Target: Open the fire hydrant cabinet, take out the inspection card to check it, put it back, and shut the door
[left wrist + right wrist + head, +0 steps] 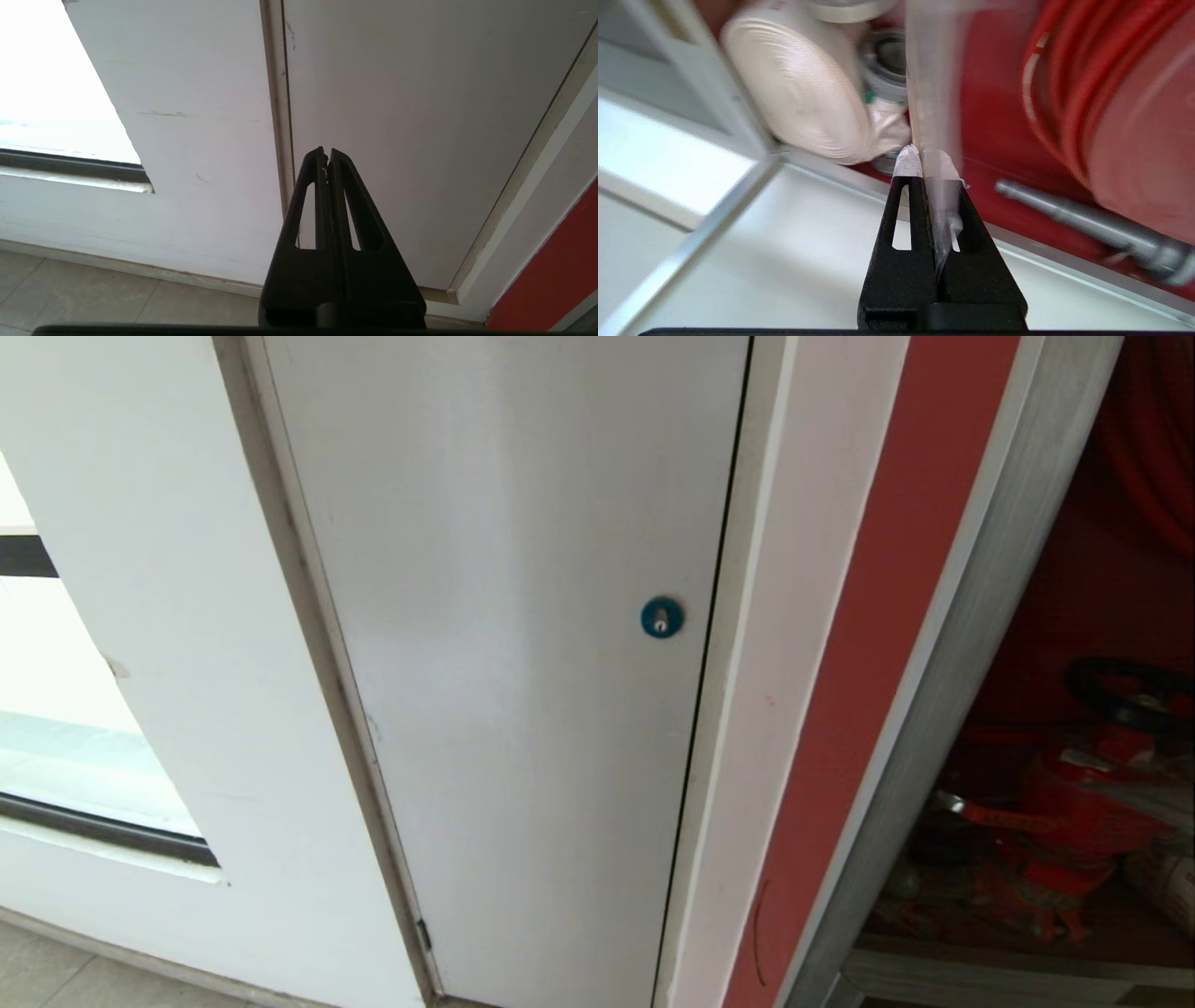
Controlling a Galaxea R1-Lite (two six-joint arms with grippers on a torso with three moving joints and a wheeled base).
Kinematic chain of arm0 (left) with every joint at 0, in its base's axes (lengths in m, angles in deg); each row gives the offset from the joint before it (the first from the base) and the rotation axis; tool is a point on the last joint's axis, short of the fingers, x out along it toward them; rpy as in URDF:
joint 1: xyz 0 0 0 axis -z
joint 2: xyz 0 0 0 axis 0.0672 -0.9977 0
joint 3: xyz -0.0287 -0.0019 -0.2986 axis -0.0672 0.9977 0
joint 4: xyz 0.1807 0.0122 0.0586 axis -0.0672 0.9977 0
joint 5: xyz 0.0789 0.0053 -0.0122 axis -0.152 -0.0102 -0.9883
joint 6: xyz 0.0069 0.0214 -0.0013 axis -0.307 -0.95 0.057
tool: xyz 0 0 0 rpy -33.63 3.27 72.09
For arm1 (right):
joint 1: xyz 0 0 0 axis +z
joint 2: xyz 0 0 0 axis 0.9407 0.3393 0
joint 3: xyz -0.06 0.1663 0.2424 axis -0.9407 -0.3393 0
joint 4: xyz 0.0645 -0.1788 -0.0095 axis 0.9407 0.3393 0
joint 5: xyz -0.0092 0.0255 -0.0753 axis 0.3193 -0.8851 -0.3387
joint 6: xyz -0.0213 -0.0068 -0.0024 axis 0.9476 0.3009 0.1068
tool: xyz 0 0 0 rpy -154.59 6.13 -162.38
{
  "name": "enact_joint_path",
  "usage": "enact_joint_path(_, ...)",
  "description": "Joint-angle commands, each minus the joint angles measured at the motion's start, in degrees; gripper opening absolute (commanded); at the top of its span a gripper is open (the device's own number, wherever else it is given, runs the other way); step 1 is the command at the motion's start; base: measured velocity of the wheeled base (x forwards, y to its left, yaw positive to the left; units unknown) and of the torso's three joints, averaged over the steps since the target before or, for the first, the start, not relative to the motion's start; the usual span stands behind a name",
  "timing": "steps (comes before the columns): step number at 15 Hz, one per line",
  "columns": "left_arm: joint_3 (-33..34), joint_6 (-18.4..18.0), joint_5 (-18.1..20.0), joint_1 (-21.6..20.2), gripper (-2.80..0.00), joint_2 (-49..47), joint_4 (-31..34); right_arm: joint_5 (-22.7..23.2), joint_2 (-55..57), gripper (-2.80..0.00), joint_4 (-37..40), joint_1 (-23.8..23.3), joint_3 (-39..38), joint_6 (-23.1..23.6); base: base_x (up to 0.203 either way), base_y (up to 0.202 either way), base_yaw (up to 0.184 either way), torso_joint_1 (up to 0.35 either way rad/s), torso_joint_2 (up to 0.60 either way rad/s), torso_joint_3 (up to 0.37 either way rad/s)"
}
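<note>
R black pincer (pixel 924 156) clamped tight on edge of clear-sleeved white inspection card (pixel 931 93), card sticking out past tips inside red-lined silver-framed hydrant cabinet (pixel 994 116), white coiled hose (pixel 803 93) beside, red hose reel (pixel 1111 102) opposite; L pincer (pixel 326 151) closed, empty.

At the right of the head view the fire hydrant cabinet (pixel 943 709) has a brushed, satin metal frame and a matt red painted interior, while the plain grey-white door (pixel 523 663) filling the centre looks smooth and faintly sheeny, with a glossy blue lock (pixel 661 617). In the right wrist view the right gripper (pixel 922 161) is matt black moulded plastic, its jaws pinching the inspection card (pixel 931 93), a thin sheet in a clear, shiny plastic sleeve. At that frame's upper left lies a rolled hose (pixel 803 88) of off-white woven cloth, at its right a red hose reel (pixel 1111 102) of smooth rubbery coils, at lower right a dull metal nozzle (pixel 1087 224).
</note>
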Motion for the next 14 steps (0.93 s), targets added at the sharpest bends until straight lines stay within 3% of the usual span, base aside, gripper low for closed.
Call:
enact_joint_path(1, 0.35, -0.01, 0.02, 0.00, -2.80, -0.07, -0.03, 0.44, -0.17, -2.80, 5.58, 0.12, 2.03, 0.50, 0.000, 0.000, 0.000, 0.000, 0.00, 0.000)
enact_joint_path(6, 0.35, -0.01, 0.02, 0.00, -2.80, -0.07, -0.03, 5.97, 7.70, -2.80, 26.42, 0.14, 9.82, -0.70, 0.000, 0.000, 0.000, 0.000, 0.00, 0.000)
enact_joint_path(10, 0.35, -0.01, 0.02, 0.00, -2.80, -0.07, -0.03, 20.14, 14.73, -2.80, 48.04, 0.53, 16.56, -0.90, 0.000, 0.000, 0.000, 0.000, 0.00, 0.000)
enact_joint_path(14, 0.35, -0.01, 0.02, 0.00, -2.80, -0.07, -0.03, 28.29, 19.34, -2.80, 52.76, 7.66, 16.86, -3.21, 0.000, 0.000, 0.000, 0.000, 0.00, 0.000)
